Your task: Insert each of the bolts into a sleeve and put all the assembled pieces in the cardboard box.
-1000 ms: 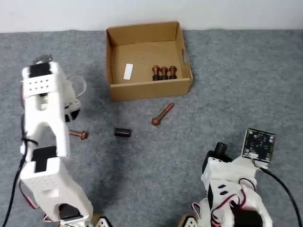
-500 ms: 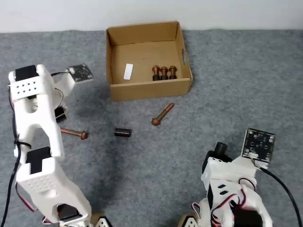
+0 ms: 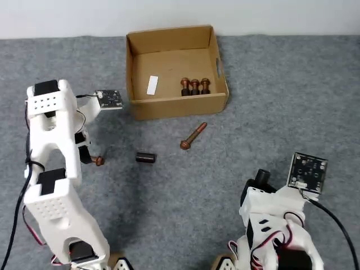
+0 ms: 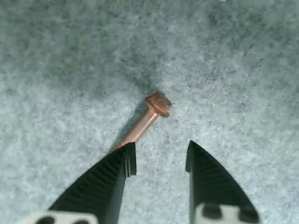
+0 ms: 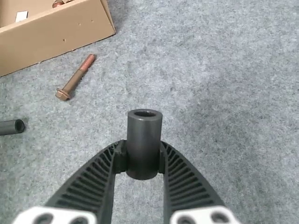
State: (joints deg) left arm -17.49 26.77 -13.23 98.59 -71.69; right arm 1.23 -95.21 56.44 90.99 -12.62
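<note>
A copper bolt lies on the grey carpet, its hex head poking out past my left arm in the high view. My left gripper hangs open just above the bolt's shank, one finger over it. A second bolt lies in front of the cardboard box, and a loose dark sleeve lies between the two bolts. My right gripper, at the near right, is shut on another dark sleeve, held upright. Three assembled pieces rest inside the box.
A white label lies on the box floor. Open grey carpet stretches to the right of the box and between the two arms. The right arm's base stands at the near right edge.
My left arm swung over the bolt on the carpet and came down, now covering most of its shank. The right arm and its sleeve have stayed put.
</note>
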